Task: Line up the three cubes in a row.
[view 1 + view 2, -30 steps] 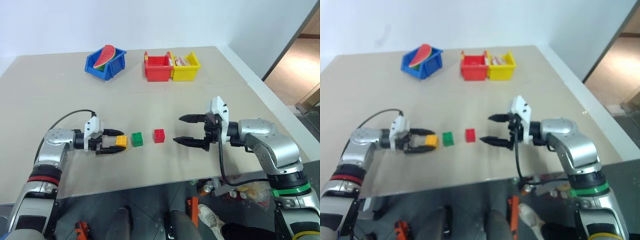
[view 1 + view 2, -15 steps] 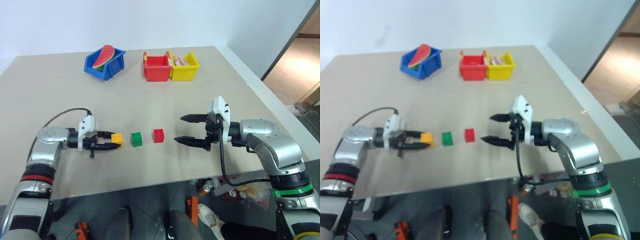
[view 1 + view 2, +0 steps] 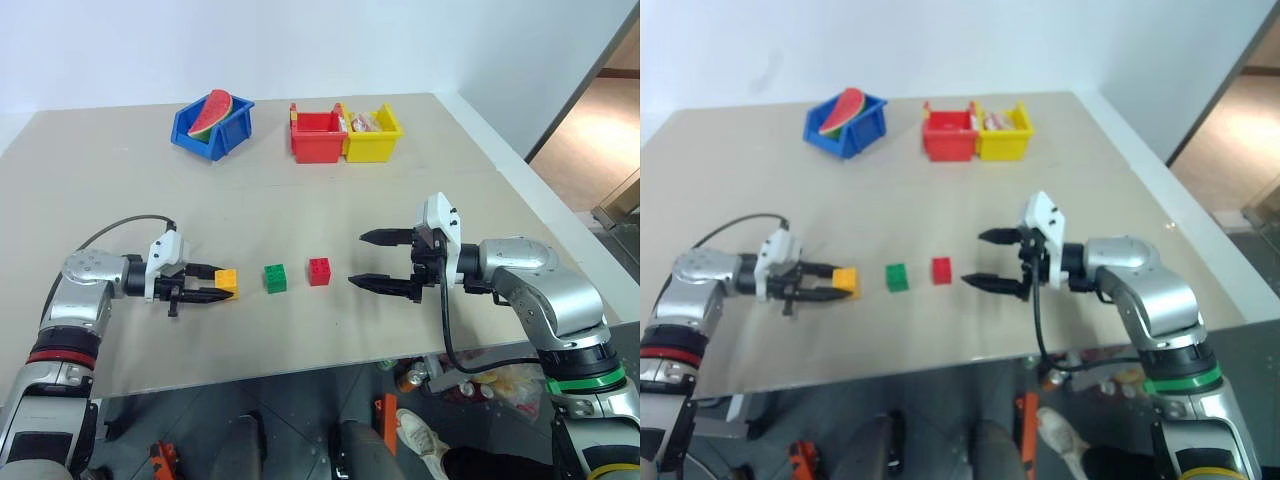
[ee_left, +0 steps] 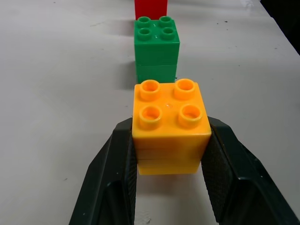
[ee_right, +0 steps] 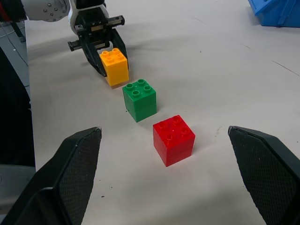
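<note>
Fingers of the left gripper are closed on the yellow-orange cube, one black finger on each side of it, and the cube seems to sit on the table between them. In the head view this gripper is at about 8 o'clock of the table and points toward 3 o'clock, along the line of cubes.

Next in that direction stands the green cube, a little apart from the yellow-orange one, and after it the red cube, again with a small gap. All three are upright, studs on top. In the left wrist view they stand one behind the other and nearly on one line.

Further toward 3 o'clock the right gripper hovers just beside the red cube with its jaws spread wide, and it holds nothing.

At 12 o'clock, well apart, are a blue bin with a watermelon slice, a red bin and a yellow bin.

I judge the task nearly done: the row is already formed. What is left, I think, is to release the yellow-orange cube, maybe after a small correction of the spacing.
</note>
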Controlling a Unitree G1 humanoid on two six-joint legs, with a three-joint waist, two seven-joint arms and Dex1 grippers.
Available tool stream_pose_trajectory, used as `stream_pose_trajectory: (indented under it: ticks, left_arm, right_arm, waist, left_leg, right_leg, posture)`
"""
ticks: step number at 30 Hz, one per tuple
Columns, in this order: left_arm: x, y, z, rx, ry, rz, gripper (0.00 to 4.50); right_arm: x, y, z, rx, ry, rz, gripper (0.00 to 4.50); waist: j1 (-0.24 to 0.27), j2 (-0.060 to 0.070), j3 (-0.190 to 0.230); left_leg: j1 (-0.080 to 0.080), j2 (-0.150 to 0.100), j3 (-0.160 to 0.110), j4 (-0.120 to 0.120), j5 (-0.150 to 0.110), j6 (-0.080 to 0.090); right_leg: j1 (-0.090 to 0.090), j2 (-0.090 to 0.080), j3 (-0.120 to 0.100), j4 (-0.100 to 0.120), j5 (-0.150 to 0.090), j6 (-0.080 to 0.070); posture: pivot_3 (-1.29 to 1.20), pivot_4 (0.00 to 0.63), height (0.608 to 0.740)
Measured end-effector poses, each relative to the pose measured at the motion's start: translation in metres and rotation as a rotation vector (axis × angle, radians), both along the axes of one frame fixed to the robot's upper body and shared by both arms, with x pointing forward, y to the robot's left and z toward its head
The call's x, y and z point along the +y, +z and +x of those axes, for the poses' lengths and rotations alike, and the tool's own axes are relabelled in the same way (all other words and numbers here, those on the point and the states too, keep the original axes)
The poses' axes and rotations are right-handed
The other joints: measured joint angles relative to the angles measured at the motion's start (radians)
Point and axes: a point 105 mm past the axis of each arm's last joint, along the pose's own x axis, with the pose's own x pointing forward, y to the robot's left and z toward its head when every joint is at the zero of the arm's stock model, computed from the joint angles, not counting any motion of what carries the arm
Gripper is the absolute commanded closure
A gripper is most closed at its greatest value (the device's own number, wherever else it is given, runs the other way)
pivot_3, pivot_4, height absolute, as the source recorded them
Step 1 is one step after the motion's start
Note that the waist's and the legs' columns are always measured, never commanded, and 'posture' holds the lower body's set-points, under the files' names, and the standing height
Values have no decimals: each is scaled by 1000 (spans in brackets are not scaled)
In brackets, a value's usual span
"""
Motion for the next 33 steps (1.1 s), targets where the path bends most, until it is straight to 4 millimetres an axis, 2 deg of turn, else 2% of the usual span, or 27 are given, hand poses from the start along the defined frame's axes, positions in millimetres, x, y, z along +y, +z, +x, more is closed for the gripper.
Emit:
stream_pose_trajectory:
  ticks: [13,14,16,19,21,26,30,33]
  left_arm:
    - [0,-5,1,-46,-8,38,3181]
    - [0,-5,1,-47,-7,40,2181]
    - [1,-9,2,-35,5,55,1627]
    - [2,-13,2,-21,13,63,501]
    - [2,-12,2,-21,14,63,66]
    - [8,-2,0,-27,25,79,66]
    - [17,19,-5,-20,71,40,66]
    - [36,40,-10,8,188,-1,66]
  right_arm:
    - [0,0,0,0,-1,0,0]
    - [0,0,0,0,-1,0,0]
    - [0,0,0,0,-1,0,0]
    - [0,0,0,1,0,1,0]
    - [0,0,0,1,0,2,0]
    - [2,-1,1,9,2,13,0]
    - [5,2,2,2,10,24,0]
    - [7,7,1,11,21,48,0]
  waist:
    - [0,0,0]
    - [0,0,0]
    - [0,0,0]
    - [0,0,0]
    - [0,0,0]
    - [0,0,0]
    - [-1,0,0]
    - [-3,0,0]
  left_leg:
    - [0,0,0,0,0,0]
    - [0,0,0,1,0,1]
    - [0,0,0,1,1,1]
    - [0,0,0,1,1,1]
    - [0,0,0,1,1,1]
    - [0,0,0,0,1,1]
    - [-1,1,0,0,1,1]
    - [-1,3,0,0,1,1]
  right_leg:
    - [0,0,0,0,1,0]
    - [0,0,0,0,2,0]
    - [0,0,0,0,2,0]
    - [0,0,0,0,3,0]
    - [0,0,0,0,3,0]
    - [-1,0,0,0,2,-1]
    - [-1,1,0,0,2,-1]
    - [-2,2,1,0,2,-1]
  posture:
    - [0,150,740]
    - [0,150,740]
    - [0,150,740]
    - [0,150,740]
    - [0,150,740]
    - [0,150,740]
    - [0,150,740]
    - [0,150,740]
